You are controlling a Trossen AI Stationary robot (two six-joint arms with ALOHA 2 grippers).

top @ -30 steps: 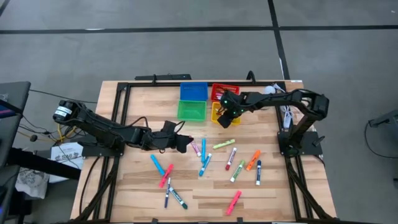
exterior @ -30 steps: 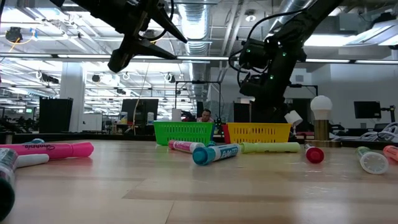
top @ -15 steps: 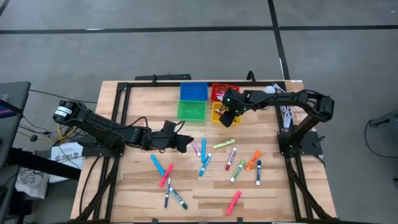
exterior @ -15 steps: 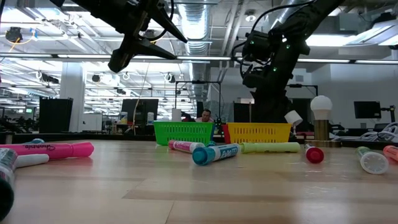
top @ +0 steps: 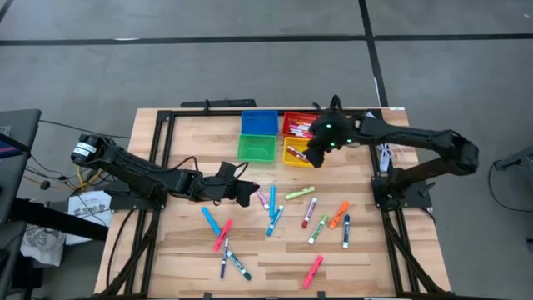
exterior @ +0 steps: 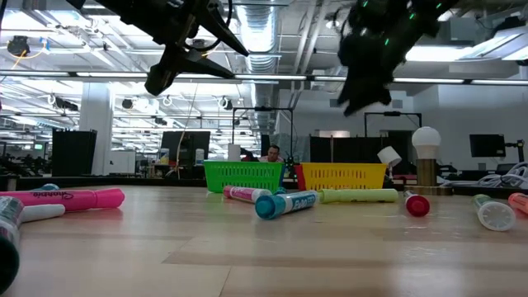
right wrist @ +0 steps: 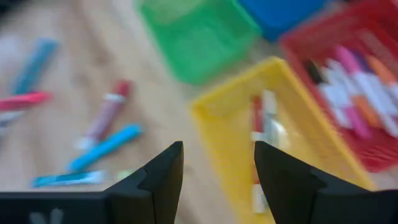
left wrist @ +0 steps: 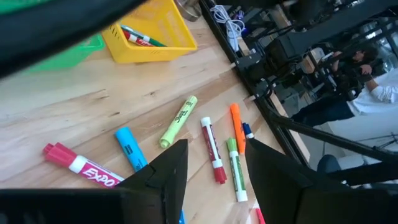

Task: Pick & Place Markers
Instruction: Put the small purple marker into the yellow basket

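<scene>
Several markers [top: 287, 212] lie scattered flat on the wooden table, among them a yellow-green one [left wrist: 178, 121] and a pink one [exterior: 62, 198]. More markers lie inside the yellow bin [top: 293, 152] and the red bin [top: 300, 123]. My right gripper [right wrist: 219, 168] hangs open in the air above the yellow bin's near edge, with nothing between its fingers; from above it shows at the bin's right side [top: 313, 156]. My left gripper [left wrist: 214, 174] is open and empty. It hovers above the table left of the scattered markers [top: 248, 193].
A green bin [top: 256, 147] and a blue bin [top: 259, 122] stand left of the yellow and red ones at the table's far middle. Dark frame rails run along the table's left, right and far edges. Cables lie at the far right corner [top: 383, 150].
My right gripper has risen well clear of the yellow bin and drawn a little toward the table's right edge; it is blurred in the low view. My left arm has kept still, and the markers on the table lie as before.
</scene>
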